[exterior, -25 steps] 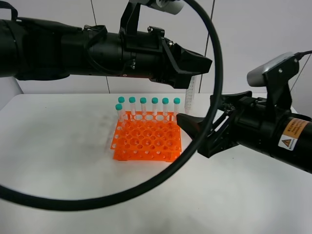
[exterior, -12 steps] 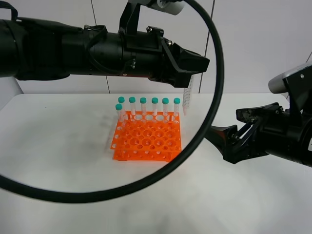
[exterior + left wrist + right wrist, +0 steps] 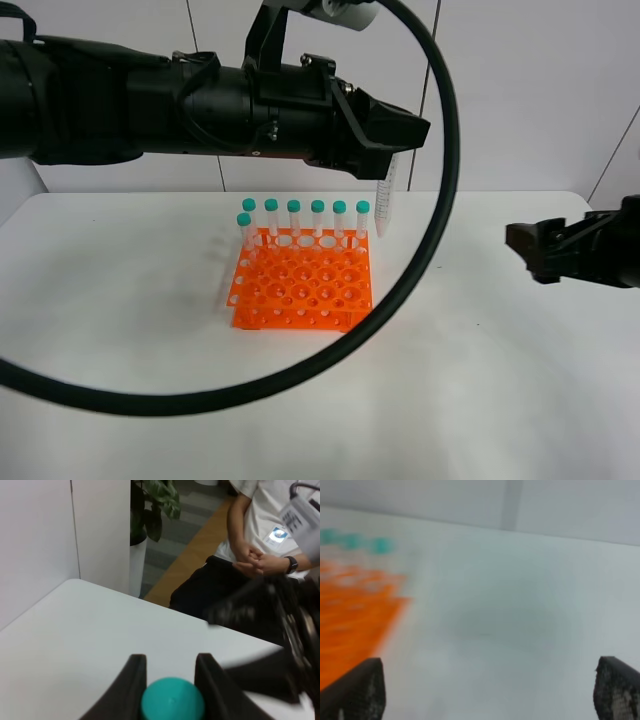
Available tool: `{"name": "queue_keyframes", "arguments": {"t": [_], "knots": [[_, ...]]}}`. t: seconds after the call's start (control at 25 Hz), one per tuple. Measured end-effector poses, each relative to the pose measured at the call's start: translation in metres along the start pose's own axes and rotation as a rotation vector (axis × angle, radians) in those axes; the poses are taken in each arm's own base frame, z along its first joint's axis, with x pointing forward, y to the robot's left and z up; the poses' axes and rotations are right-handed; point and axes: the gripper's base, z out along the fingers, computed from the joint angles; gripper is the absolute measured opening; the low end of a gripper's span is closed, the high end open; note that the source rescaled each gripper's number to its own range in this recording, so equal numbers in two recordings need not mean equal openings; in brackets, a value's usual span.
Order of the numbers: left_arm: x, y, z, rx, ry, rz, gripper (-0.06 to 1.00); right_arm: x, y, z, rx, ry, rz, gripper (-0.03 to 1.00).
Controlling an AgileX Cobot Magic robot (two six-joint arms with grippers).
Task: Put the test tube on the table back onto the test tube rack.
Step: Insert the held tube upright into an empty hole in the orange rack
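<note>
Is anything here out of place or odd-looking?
One test tube is outside the test tube rack, hanging tip down from the left hand by the rack's back right corner. The seven racked tubes stand upright; nothing looks spilled or broken.

Table [image 3: 130, 320]: white, matte, rounded far corners. Directly on it: one orange test tube rack [image 3: 303, 292], two-tier, standing flat near the middle, towards the far edge.
</note>
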Motion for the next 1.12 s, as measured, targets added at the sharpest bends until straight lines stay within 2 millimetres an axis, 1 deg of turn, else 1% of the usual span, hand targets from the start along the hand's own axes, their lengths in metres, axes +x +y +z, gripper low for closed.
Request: {"name": "queue_keyframes", "arguments": {"t": [0.12, 0.16, 0.28, 0.4, 0.56, 0.72, 0.8, 0.88, 1.12], "knots": [[0.0, 0.0, 0.0, 0.003, 0.0, 0.0, 0.01, 0.003, -0.032, -0.002, 0.157, 0.014, -0.001, 0.97], [0.0, -0.001, 0.0, 0.006, -0.001, 0.0, 0.01, 0.005, -0.041, -0.004, 0.203, 0.021, 0.026, 0.97], [0.0, -0.002, 0.0, 0.02, -0.002, 0.0, 0.01, 0.009, -0.056, -0.008, 0.282, 0.036, 0.103, 0.97], [0.0, -0.002, 0.0, 0.024, -0.003, 0.0, 0.01, 0.013, -0.062, -0.01, 0.313, 0.058, 0.117, 0.97], [0.0, -0.003, 0.0, 0.028, -0.003, 0.0, 0.01, 0.019, -0.063, -0.011, 0.317, 0.125, 0.159, 0.97], [0.0, -0.003, 0.0, 0.028, -0.003, 0.0, 0.01, 0.026, -0.059, -0.011, 0.289, 0.188, 0.27, 0.85], [0.0, -0.003, 0.0, 0.028, -0.003, 0.0, 0.01, 0.029, -0.056, -0.011, 0.259, 0.228, 0.284, 0.83], [0.0, -0.003, 0.0, 0.029, -0.003, 0.0, 0.01, 0.032, -0.052, -0.011, 0.22, 0.269, 0.275, 0.83], [0.0, -0.003, 0.0, 0.029, -0.003, 0.001, 0.01, 0.034, -0.044, -0.011, 0.147, 0.304, 0.309, 0.83]]}}
